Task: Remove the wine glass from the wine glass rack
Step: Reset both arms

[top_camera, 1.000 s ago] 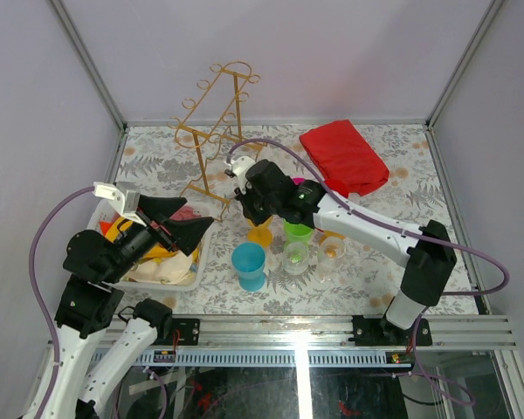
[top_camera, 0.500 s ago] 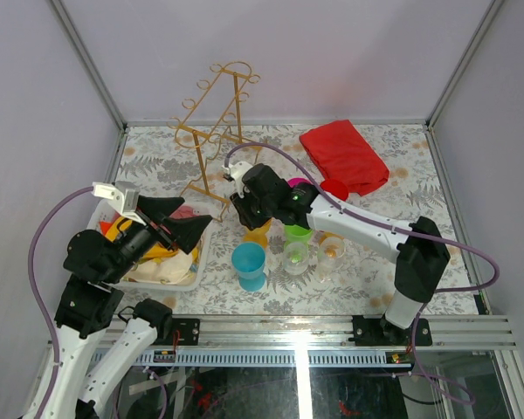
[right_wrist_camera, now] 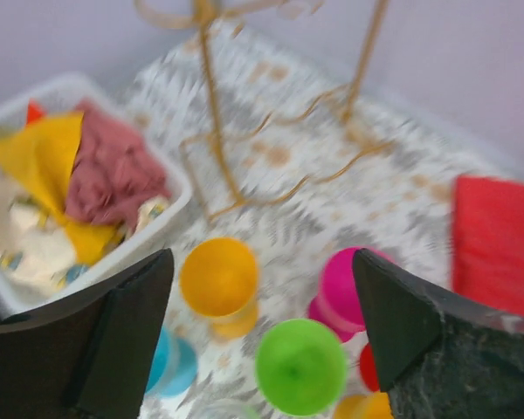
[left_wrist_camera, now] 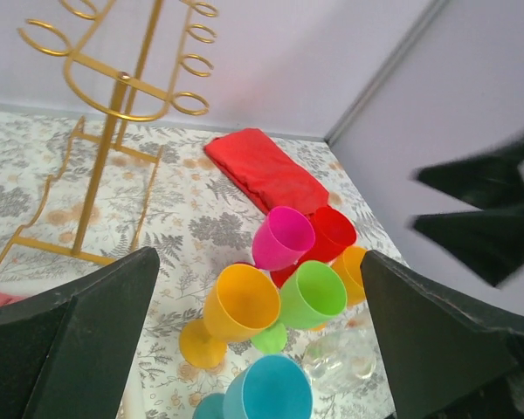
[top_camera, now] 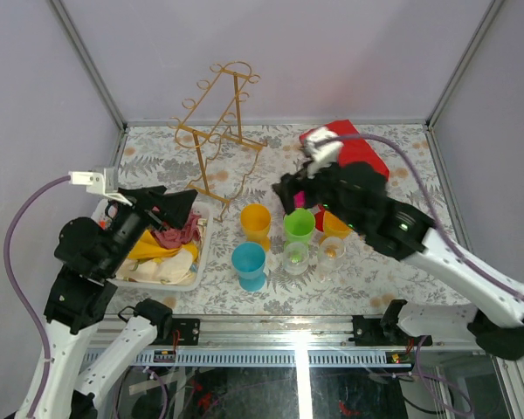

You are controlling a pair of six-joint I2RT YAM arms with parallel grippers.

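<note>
Wine glass rack point(top_camera: 217, 131) is getting cropped at top in both wrist views; rt one is blurring. Gold wire A-frame w/ curled hooks, standing back-left on table point(top_camera: 157, 161). Orange wine glass point(top_camera: 256, 223) is standing upright near its foot, beside green glass point(top_camera: 299, 224). Right gripper point(right_wrist_camera: 262, 262) is hovering above, jaws wide apart, gripping nothing; left gripper point(left_wrist_camera: 260, 255) likewise.

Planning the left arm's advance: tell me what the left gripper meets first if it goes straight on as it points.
Probably the far wall, passing well over the glasses ahead of the left gripper; depth is hard to judge.
</note>
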